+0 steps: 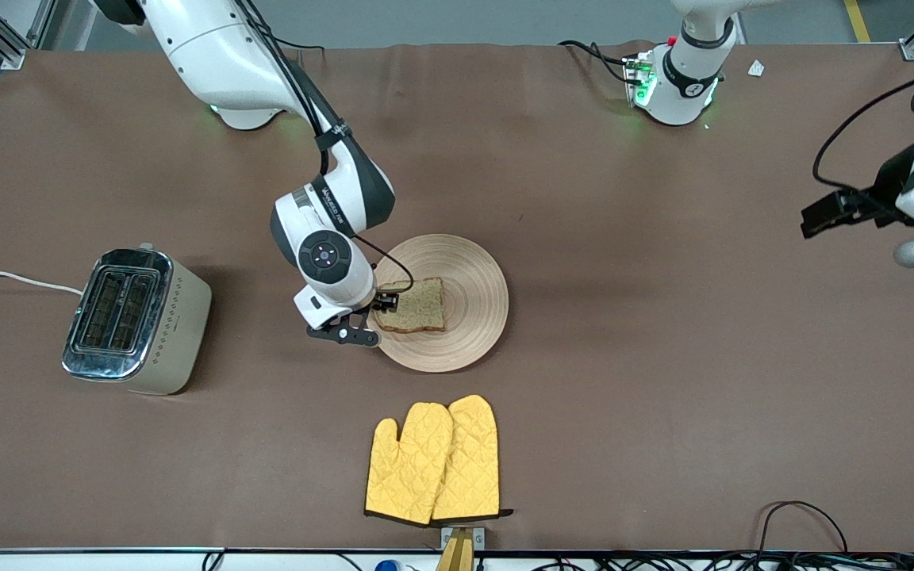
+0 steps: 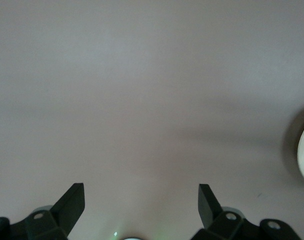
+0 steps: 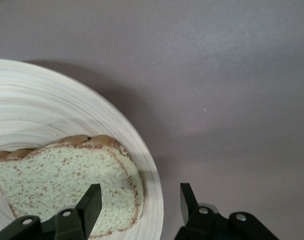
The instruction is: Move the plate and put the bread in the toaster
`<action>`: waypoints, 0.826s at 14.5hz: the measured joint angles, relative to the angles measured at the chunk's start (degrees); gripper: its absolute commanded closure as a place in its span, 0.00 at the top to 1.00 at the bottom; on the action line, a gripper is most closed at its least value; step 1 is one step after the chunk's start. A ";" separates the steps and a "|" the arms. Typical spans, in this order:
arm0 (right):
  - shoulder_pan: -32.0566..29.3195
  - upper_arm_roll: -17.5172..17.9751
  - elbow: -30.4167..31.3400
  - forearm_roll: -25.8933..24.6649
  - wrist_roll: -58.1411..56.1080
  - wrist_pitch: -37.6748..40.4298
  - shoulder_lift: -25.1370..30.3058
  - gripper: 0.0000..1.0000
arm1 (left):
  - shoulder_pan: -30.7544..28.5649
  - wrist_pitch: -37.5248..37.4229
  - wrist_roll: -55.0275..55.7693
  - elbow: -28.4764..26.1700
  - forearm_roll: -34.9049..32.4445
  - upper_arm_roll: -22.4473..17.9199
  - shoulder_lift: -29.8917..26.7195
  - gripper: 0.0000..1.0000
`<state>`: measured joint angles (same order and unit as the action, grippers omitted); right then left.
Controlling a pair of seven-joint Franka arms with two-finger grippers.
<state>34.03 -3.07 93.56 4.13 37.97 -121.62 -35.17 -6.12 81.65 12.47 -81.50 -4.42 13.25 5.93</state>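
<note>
Step in hand, as I judge it: getting hold of the bread. The right gripper (image 1: 368, 316) sits low at the edge of the round pale-wood plate (image 1: 469, 274) w/ ring grain, mid-desk, jaws wide and straddling the plate rim and the edge of the bread (image 3: 62, 175), a brown speckled wholegrain slice lying flat on the plate, not yet gripped. Next move prob. calls for closing on the slice's edge, lifting, then carrying toward the cream-beige two-slot toaster (image 1: 136, 321) w/ chrome top, at the right arm's end of the brown desk (image 1: 663, 317); both slots look empty. The left gripper (image 2: 142, 205) waits over bare desk at the left arm's end, jaws wide. A pair of yellow quilted oven mitts (image 1: 433, 460) lies nearer the camera than the plate.
</note>
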 measured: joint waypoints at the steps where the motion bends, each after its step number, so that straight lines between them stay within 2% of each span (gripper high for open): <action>1: 0.36 0.00 0.00 -0.01 0.23 -0.05 -0.18 0.66 | 2.59 -1.59 -0.53 -0.11 0.00 -2.35 -0.84 1.00; 6: 1.22 0.00 -0.04 -0.04 0.91 -0.98 -0.72 0.64 | 8.91 -1.34 -1.03 -5.18 0.34 -7.56 -5.71 1.00; 9: 1.28 0.00 -0.05 -0.05 0.93 -1.77 -1.30 0.64 | 9.03 1.07 -1.40 -8.50 1.50 -8.34 -8.49 1.00; 12: 1.30 0.00 -0.05 -0.05 0.94 -2.00 -1.69 0.60 | 8.96 2.44 -1.45 -8.69 1.70 -8.58 -8.66 1.00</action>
<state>35.32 -3.07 93.51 4.09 38.91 -123.62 -36.85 2.84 84.09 11.02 -90.19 -2.72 4.66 -2.73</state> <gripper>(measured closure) 0.361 0.000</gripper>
